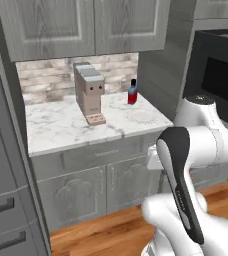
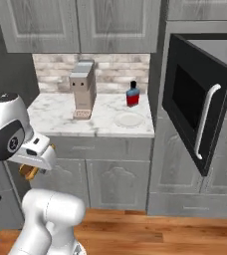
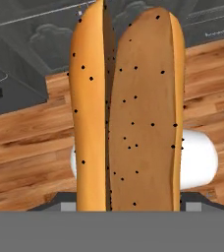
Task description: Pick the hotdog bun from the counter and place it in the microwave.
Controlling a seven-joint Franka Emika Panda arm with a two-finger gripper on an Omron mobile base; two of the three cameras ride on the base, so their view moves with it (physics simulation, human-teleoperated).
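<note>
The end effector [image 2: 30, 171] is clamped around the hotdog bun [image 3: 127, 108], carried low in front of the cabinets — off the counter [image 2: 60, 117], free to travel toward the microwave [image 2: 200, 99], whose door hangs open.

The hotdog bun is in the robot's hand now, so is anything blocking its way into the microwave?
Nothing visible blocks it. The gripper holds the hotdog bun low in front of the cabinets, left of the microwave. The microwave door hangs open toward the robot, so the arm would likely have to swing around its edge.
</note>
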